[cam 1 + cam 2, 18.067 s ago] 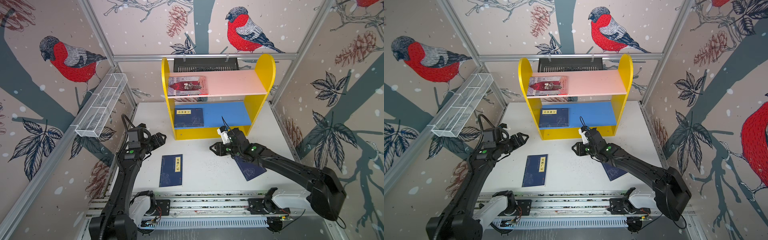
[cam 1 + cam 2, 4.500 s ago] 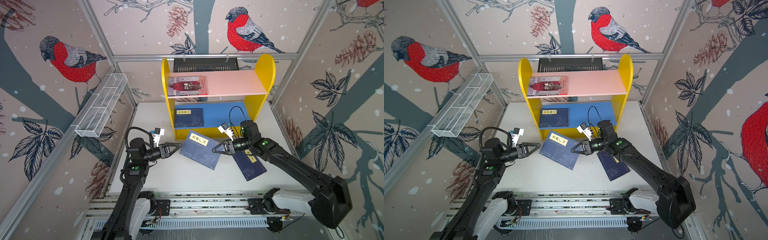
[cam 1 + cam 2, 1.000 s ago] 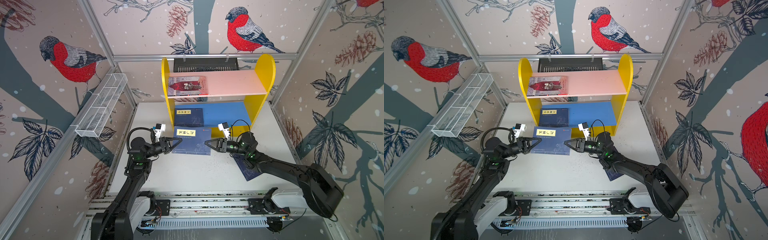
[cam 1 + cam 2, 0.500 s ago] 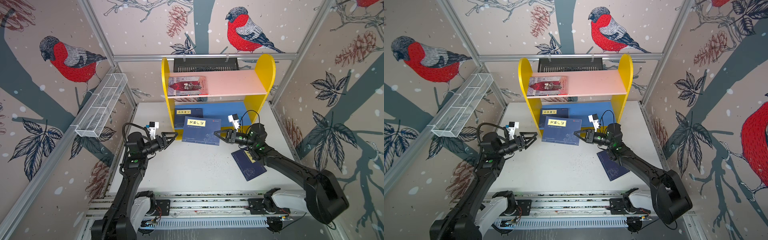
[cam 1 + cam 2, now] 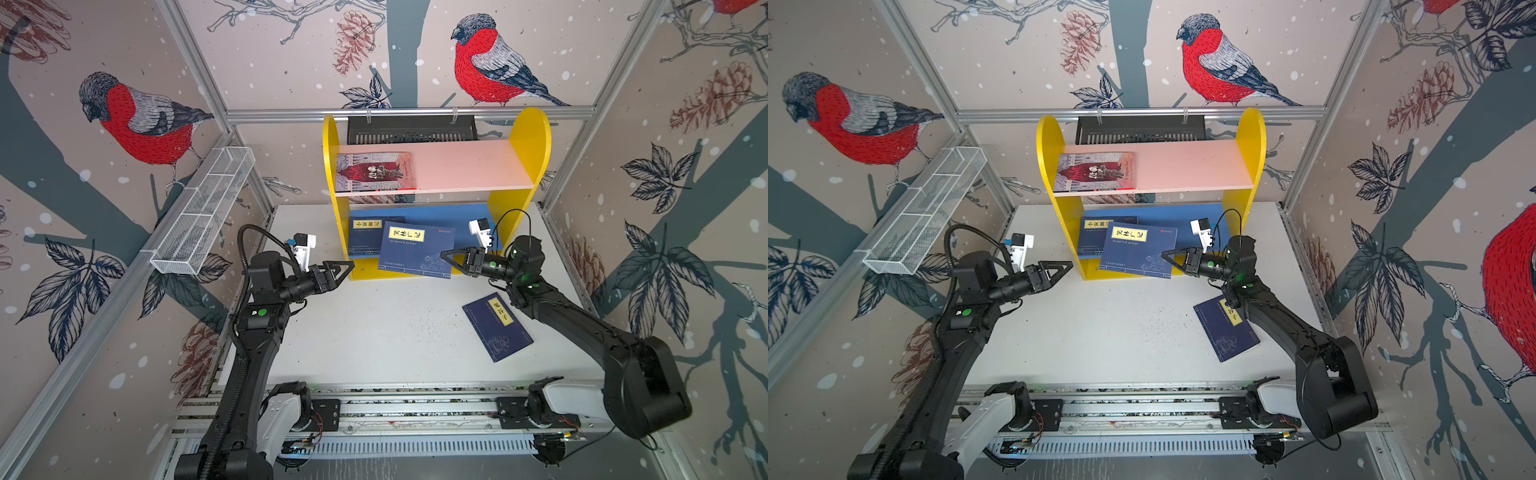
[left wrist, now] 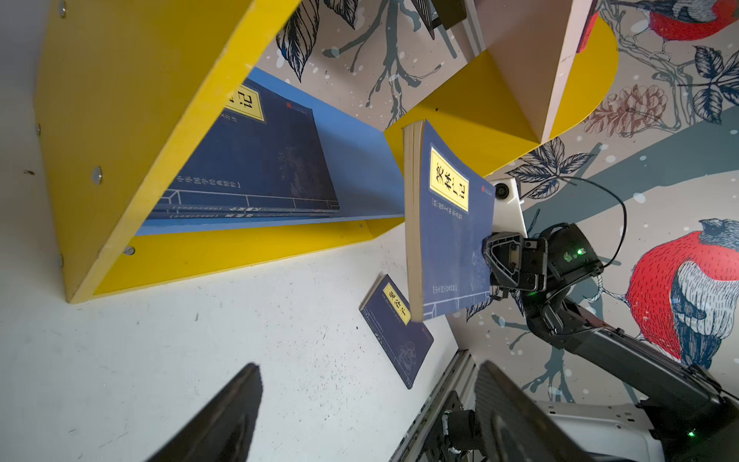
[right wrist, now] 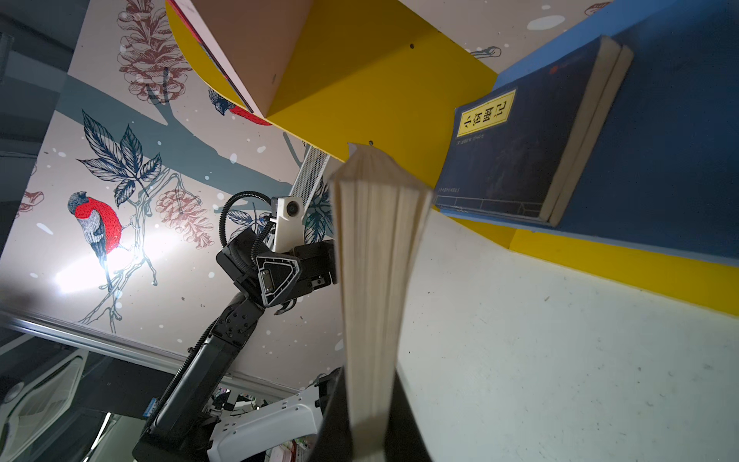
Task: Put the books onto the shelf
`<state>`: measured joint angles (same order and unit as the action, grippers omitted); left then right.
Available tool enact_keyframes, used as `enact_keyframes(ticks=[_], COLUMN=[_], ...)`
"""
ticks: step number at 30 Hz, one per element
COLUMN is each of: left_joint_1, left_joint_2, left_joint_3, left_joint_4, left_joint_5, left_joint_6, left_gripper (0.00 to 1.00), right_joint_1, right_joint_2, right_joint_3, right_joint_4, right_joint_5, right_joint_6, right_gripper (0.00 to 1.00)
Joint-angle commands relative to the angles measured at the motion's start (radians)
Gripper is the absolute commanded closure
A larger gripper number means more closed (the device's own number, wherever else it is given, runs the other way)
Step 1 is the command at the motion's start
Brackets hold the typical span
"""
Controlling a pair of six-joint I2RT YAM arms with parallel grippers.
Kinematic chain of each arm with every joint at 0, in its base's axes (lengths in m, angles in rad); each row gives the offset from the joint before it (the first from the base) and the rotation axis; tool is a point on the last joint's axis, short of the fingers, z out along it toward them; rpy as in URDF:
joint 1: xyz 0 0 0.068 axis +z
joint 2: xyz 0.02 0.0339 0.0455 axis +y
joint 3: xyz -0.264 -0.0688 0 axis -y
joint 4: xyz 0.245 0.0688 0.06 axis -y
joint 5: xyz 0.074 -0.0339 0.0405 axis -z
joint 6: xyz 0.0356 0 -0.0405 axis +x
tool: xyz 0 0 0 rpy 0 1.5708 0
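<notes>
Left wrist — yellow panel [image 6: 120,120] half-hides shelved books [image 6: 260,160].

Matt paper book [image 5: 417,249], smooth painted wooden shelf [image 5: 530,137].

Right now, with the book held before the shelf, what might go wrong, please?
1. The right gripper pinches the blue book by one edge only and its pages fan out, so it may sag or slip.
2. Its free edge could catch on the shelf or shove the stack on the blue board.
</notes>
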<state>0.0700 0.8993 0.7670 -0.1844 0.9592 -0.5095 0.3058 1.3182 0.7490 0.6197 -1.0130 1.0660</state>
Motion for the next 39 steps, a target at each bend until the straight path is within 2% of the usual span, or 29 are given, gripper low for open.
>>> enact_keyframes(ticks=[1,6,13,22,31,33,39], left_joint_1=[0.002,0.002,0.001,-0.011,-0.019,-0.022,-0.026], left_joint_2=[-0.019,-0.052,-0.048,-0.045,-0.043,-0.043,-0.045], left_joint_3=[0.013,0.003,0.023,0.02,0.006,0.007,0.0], left_joint_4=[-0.032,0.022,0.033,0.078,0.087,0.091,0.092], left_joint_5=[0.024,0.06,0.088,0.091,0.101,0.104,0.102], left_joint_6=[0.077,0.071,0.089,0.058,0.057,0.055,0.054], left_gripper=[0.16,0.15,0.14,0.14,0.14,0.14,0.14], right_joint_1=[-0.02,-0.042,-0.045,-0.023,0.003,0.005,0.011], right_joint_2=[0.03,0.13,0.275,0.465,0.55,0.564,0.591], right_joint_3=[0.036,0.109,0.231,0.332,0.42,0.449,0.565], right_joint_4=[-0.021,-0.051,-0.05,0.142,0.127,0.089,-0.225], right_joint_5=[-0.043,-0.093,-0.095,-0.086,-0.067,-0.075,-0.053], right_joint_6=[-0.067,-0.09,-0.1,0.03,0.023,0.002,-0.195], right_gripper=[0.99,0.99,0.99,0.99,0.99,0.99,0.99])
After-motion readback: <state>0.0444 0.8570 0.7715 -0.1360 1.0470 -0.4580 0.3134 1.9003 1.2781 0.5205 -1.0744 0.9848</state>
